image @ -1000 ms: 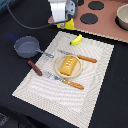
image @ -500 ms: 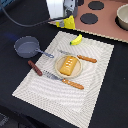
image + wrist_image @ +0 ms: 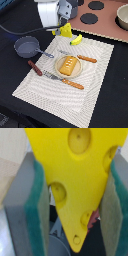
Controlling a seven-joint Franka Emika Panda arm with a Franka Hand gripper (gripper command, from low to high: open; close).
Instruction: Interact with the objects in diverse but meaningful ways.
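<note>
My gripper (image 3: 63,27) hangs above the far edge of the placemat, shut on the yellow cheese wedge (image 3: 65,31). In the wrist view the cheese wedge (image 3: 82,175) fills the frame, pinched between the green finger pads (image 3: 36,213). A yellow banana (image 3: 76,40) lies just to the exterior view's right of the gripper. The golden-brown bread loaf (image 3: 69,64) sits on a round plate (image 3: 59,71) mid-mat. The grey saucepan (image 3: 27,46) with its blue handle (image 3: 46,53) rests at the mat's left edge. A brown sausage (image 3: 34,68) lies below the pan.
A beige striped placemat (image 3: 97,82) covers the dark table. Two orange-handled utensils lie on it: one (image 3: 80,57) beyond the plate, one (image 3: 65,81) in front. A toy stove (image 3: 102,17) with black burners and a pot (image 3: 123,16) stands at the back right.
The gripper with the cheese wedge has moved slightly toward the exterior view's left and lower; the other objects have stayed put.
</note>
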